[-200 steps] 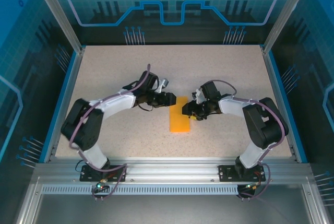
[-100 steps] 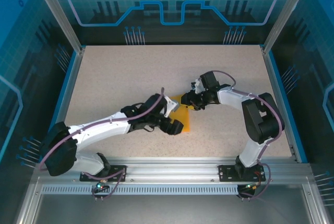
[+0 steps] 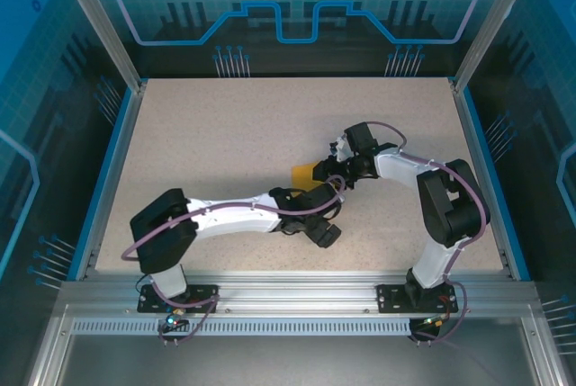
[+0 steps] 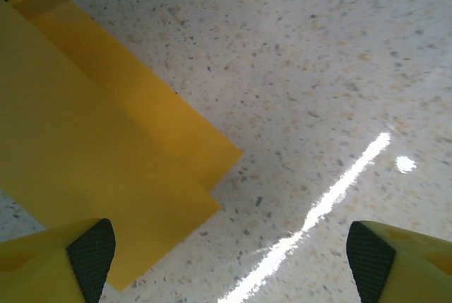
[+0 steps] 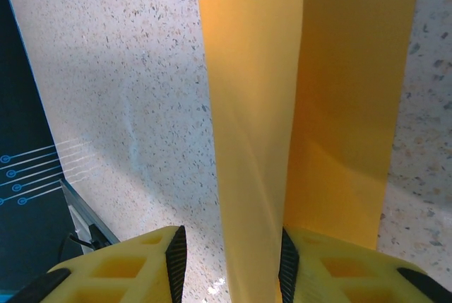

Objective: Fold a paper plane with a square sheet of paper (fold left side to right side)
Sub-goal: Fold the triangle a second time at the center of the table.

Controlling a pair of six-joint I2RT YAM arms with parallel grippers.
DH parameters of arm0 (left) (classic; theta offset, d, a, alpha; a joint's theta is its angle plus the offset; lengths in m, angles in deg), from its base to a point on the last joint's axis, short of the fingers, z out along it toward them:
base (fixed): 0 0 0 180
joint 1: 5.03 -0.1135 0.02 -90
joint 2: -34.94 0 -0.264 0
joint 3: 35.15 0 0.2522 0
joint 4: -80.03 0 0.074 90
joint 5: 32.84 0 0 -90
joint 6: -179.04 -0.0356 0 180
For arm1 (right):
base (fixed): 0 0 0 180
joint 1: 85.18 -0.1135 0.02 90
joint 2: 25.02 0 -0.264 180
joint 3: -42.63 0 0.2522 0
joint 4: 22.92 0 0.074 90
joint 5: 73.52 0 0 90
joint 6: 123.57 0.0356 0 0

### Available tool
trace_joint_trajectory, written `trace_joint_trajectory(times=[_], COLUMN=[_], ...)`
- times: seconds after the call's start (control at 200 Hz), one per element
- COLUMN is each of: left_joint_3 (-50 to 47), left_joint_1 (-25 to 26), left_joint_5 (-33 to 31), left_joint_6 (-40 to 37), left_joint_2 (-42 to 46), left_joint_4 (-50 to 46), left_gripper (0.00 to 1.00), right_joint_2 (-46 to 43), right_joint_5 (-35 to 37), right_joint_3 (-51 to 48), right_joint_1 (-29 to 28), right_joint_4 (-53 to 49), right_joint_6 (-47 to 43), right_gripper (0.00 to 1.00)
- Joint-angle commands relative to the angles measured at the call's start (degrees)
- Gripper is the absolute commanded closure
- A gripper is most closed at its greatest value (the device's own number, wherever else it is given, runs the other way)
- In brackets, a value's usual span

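At the far end of the square sheet of paper (image 3: 306, 172), your right gripper (image 5: 232, 264) is sitting part open, with the sheet's raised top layer running up between its fingers (image 5: 176, 260) and leaning against one of them. Over the sheet's near end your left gripper (image 4: 229, 260) is hovering spread wide, gripping nothing. The sheet's lying folded double around the middle of the desk (image 3: 225, 134).

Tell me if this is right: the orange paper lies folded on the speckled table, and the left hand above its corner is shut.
Not quite: the left hand is open, jaws wide apart, as the left wrist view shows. The rest stands: the orange paper lies folded on the speckled table, that hand above its corner.
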Motion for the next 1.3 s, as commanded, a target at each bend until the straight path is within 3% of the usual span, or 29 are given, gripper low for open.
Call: trace_joint_trajectory(times=[0.0,0.14,0.235,0.31,0.42,0.505,0.875,1.14,1.295], left_joint_3=[3.92,6.3,6.72,6.58,5.78,4.82,3.33,-0.14,-3.1], left_joint_1=[0.75,1.05,1.04,1.04,1.04,0.98,-0.49,-4.17,-7.98], left_joint_5=[-7.0,-9.29,-10.16,-10.04,-8.91,-8.36,-3.32,3.81,11.99], left_joint_6=[-0.41,0.33,0.13,-0.05,0.03,-0.07,0.2,1.26,1.96], left_joint_2=[-3.15,-6.18,-6.5,-6.27,-4.92,-3.11,-0.5,3.14,5.59], left_joint_4=[-5.8,-7.46,-7.7,-7.35,-6.42,-5.6,-5.16,-2.04,1.31], left_gripper=[0.11,0.11,0.16,0.25,0.51,0.62,0.89,0.96,0.96], right_joint_2=[0.72,1.26,1.3,1.37,1.38,1.38,0.46,-4.98,-11.96], right_joint_5=[-0.23,-0.32,-0.19,0.04,0.67,1.16,3.14,6.11,10.43], right_joint_3=[1.75,2.29,2.47,2.51,2.63,2.86,3.71,3.19,-0.67], right_joint_1=[0.12,-0.2,-0.34,-0.41,-0.4,-0.41,-0.31,0.39,1.35], right_joint_4=[-1.75,-1.97,-2.25,-2.53,-3.18,-3.91,-5.53,-4.47,-3.54], right_joint_6=[-0.08,-0.28,-0.46,-0.67,-1.28,-1.94,-4.88,-6.34,-7.22], right_gripper=[0.6,0.6,0.6,0.6,0.6,0.6,0.59,0.58,0.49])
